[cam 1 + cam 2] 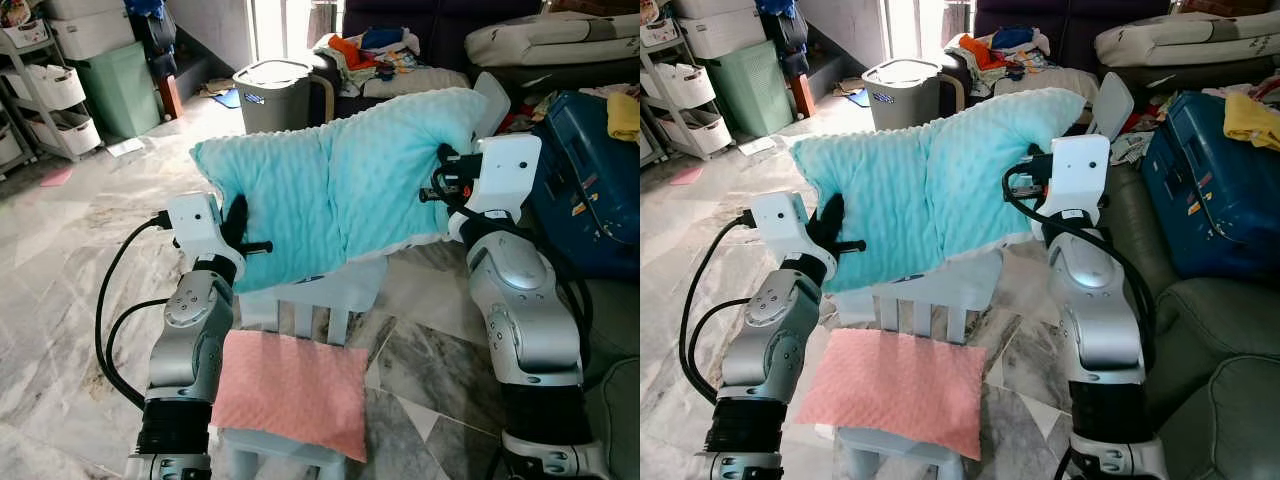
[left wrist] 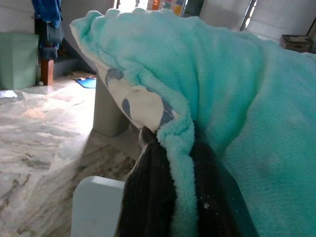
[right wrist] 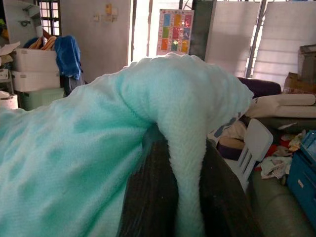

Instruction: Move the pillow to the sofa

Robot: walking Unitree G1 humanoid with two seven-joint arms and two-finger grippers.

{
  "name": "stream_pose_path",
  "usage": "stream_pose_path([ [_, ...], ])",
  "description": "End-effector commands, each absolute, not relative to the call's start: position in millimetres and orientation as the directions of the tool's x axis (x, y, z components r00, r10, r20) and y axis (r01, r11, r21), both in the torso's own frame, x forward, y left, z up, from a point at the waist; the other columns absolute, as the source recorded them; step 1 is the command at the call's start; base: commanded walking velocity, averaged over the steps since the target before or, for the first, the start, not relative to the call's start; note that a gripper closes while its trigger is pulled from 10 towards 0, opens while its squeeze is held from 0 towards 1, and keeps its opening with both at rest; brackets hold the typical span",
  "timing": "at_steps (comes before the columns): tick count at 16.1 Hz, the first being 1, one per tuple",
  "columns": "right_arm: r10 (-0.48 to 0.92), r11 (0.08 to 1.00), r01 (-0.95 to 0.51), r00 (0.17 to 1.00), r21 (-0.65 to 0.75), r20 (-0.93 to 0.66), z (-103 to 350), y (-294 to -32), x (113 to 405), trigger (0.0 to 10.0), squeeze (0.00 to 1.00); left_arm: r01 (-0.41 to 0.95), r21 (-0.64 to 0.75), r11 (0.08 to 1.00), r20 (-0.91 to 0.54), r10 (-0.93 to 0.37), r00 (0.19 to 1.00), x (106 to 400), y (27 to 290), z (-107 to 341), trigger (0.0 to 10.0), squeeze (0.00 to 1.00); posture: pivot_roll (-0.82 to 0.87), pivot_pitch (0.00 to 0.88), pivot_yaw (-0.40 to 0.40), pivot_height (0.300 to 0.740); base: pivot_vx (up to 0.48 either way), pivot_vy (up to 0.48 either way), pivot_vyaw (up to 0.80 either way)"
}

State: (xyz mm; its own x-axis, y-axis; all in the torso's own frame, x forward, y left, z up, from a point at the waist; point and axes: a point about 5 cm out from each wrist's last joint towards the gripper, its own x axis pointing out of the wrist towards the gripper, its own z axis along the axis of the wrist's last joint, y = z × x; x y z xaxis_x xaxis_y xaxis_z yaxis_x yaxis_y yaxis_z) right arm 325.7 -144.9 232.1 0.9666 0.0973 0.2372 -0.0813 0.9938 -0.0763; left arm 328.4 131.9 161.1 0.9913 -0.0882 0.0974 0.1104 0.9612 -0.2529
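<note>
A big teal fleece pillow (image 1: 330, 190) hangs in the air between my two arms, above a small white chair (image 1: 320, 300). My left gripper (image 1: 237, 225) is shut on the pillow's left lower edge. In the left wrist view its black fingers (image 2: 148, 197) pinch a fold of the teal cover. My right gripper (image 1: 445, 175) is shut on the pillow's right edge, and the right wrist view has the fabric (image 3: 187, 148) squeezed between both fingers. The dark grey-green sofa (image 1: 1210, 330) lies to my right.
A pink cushion (image 1: 295, 390) lies on the chair seat below the pillow. A blue suitcase (image 1: 585, 190) rests on the sofa. A grey bin (image 1: 272, 92) and storage shelves (image 1: 50, 90) stand beyond on the marble floor, and piled clothes lie on a dark seat.
</note>
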Motion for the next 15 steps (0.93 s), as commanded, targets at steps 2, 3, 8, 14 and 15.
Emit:
stream_pose_path([
  [2,0.098,0.994,-0.082,0.963,-0.072,0.251,238.0,-145.2,322.5,10.0,0.0,0.134,-0.256,0.957,0.112,-0.108,0.988,326.4,129.0,165.9,10.0,0.0,-0.09,0.0,-0.01,0.74,0.0,0.0,-0.71],
  [3,0.099,0.994,-0.082,0.963,-0.076,0.25,237.9,-145.3,322.2,10.0,0.0,0.136,-0.258,0.957,0.11,-0.111,0.988,326.2,128.5,165.6,10.0,0.0,-0.09,0.0,-0.01,0.74,0.0,0.0,-0.8],
  [8,0.101,0.993,-0.085,0.966,-0.078,0.239,236.5,-144.6,321.9,10.0,0.0,0.138,-0.264,0.955,0.1,-0.115,0.988,325.5,129.4,164.5,10.0,0.0,-0.09,0.0,-0.011,0.74,0.0,0.0,-0.8],
  [14,0.099,0.994,-0.085,0.967,-0.071,0.235,235.6,-143.5,321.8,10.0,0.0,0.152,-0.287,0.946,0.091,-0.13,0.987,325.6,127.8,164.9,10.0,0.0,-0.09,0.0,-0.002,0.74,0.0,0.0,-0.34],
  [15,0.099,0.994,-0.085,0.967,-0.069,0.236,235.7,-143.5,321.6,10.0,0.0,0.155,-0.297,0.942,0.09,-0.134,0.987,325.6,127.4,165.0,10.0,0.0,-0.09,0.0,-0.002,0.74,0.0,0.0,0.0],
])
